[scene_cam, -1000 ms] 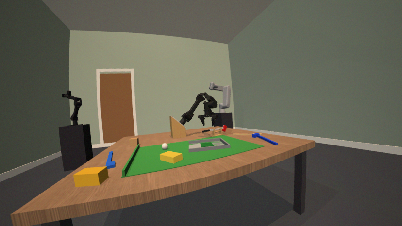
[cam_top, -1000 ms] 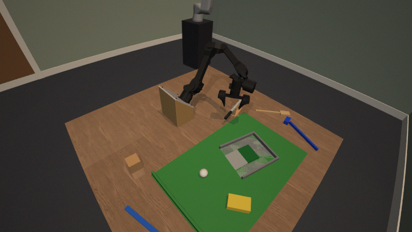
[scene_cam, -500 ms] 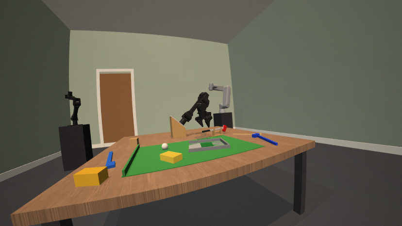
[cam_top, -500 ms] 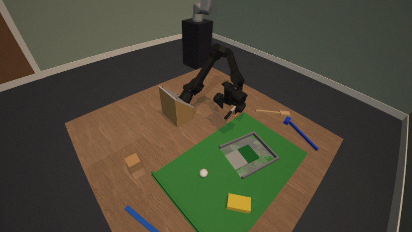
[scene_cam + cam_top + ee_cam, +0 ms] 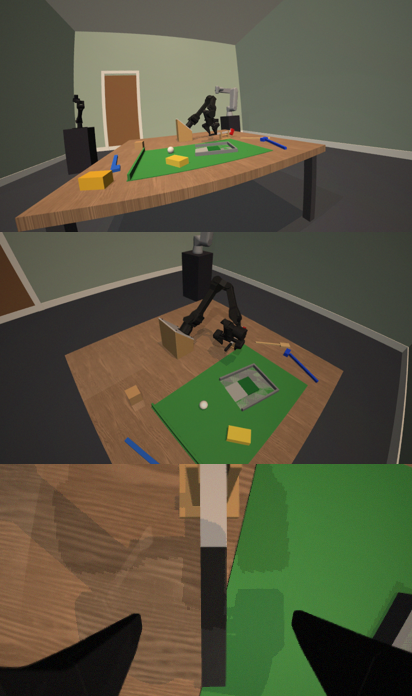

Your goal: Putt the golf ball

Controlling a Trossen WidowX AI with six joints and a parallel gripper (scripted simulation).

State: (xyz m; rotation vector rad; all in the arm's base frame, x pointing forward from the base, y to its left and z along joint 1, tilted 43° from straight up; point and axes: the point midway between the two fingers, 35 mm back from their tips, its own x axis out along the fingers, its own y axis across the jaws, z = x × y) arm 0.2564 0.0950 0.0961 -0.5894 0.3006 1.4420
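Note:
The red putter [image 5: 228, 346] [image 5: 231, 131] [image 5: 213, 589] rests on a small wooden stand [image 5: 189, 512], with its black grip toward me and its red head at the far end. My gripper [image 5: 229, 344] [image 5: 212, 133] [image 5: 217, 619] is open and empty, low over the black grip, which lies between the spread fingertips in the wrist view. The white golf ball [image 5: 203, 405] [image 5: 170, 150] sits on the green mat [image 5: 184, 402] [image 5: 150, 167] [image 5: 350, 539]. The light grey ramp [image 5: 236, 391] leads to the dark raised green [image 5: 248, 385] [image 5: 213, 148], inside low grey walls.
A yellow block [image 5: 239, 434] [image 5: 176, 161] lies on the mat. A tan wedge-shaped panel [image 5: 169, 340] [image 5: 183, 131] stands by the arm's base. A wooden cube [image 5: 134, 395] [image 5: 139, 144], a dark blue mallet [image 5: 303, 367] [image 5: 275, 143] and a lighter blue club [image 5: 141, 450] [image 5: 115, 163] lie around the mat.

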